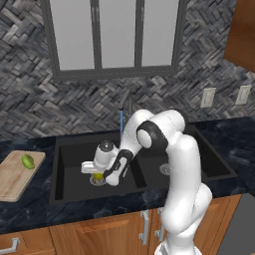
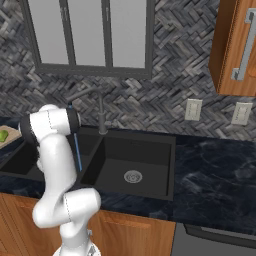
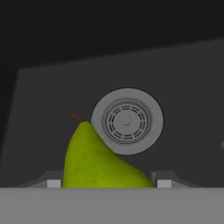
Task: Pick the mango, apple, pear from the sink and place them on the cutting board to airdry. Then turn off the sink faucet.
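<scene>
Fingers low in the left basin, straddling the pear.

We have the gripper (image 1: 99, 175) down in the left basin of the sink (image 1: 74, 191), its fingers (image 3: 53, 183) either side of the pear (image 3: 94, 159), which is held off the floor just above the round drain (image 3: 127, 121) with its stem pointing away; they have clamped it. A green fruit (image 1: 28, 161) already rests on the cutting board (image 1: 12, 182) on the bench to the left. The basin walls stand close, so we judge straight up the clearest way out. The sink faucet (image 2: 100, 112) runs a thin blue stream (image 2: 77, 150).
</scene>
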Controlling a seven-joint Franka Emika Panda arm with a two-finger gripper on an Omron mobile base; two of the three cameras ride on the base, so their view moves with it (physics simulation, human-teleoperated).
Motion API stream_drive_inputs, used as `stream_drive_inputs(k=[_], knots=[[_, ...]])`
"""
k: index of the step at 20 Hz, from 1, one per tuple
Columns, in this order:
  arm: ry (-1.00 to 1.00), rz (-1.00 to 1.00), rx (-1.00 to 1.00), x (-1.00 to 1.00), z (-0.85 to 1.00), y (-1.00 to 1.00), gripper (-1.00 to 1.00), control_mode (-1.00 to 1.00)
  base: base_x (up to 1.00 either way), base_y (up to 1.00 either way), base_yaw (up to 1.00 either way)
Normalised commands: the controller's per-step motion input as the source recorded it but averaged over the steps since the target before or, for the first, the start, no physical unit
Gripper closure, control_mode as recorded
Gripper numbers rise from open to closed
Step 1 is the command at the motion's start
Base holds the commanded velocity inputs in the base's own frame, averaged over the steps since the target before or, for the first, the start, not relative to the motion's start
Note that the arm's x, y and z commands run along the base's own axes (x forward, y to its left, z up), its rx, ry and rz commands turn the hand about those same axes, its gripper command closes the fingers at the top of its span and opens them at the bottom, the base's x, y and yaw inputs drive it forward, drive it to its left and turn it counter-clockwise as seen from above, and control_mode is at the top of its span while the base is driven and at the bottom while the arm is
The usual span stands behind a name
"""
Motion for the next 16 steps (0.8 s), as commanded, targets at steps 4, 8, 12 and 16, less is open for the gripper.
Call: stream_drive_inputs(k=[4,8,12,16], knots=[[-0.04,0.00,0.00,-0.29,0.53,0.20,1.00,-1.00,0.00,0.00,0.00],[-0.04,0.00,0.00,-0.25,0.54,0.38,1.00,-1.00,0.00,0.00,0.00],[-0.05,0.00,0.00,-0.19,0.68,0.25,1.00,-1.00,0.00,0.00,0.00],[-0.02,-0.02,0.00,-0.15,0.85,0.04,1.00,-1.00,0.00,0.00,0.00]])
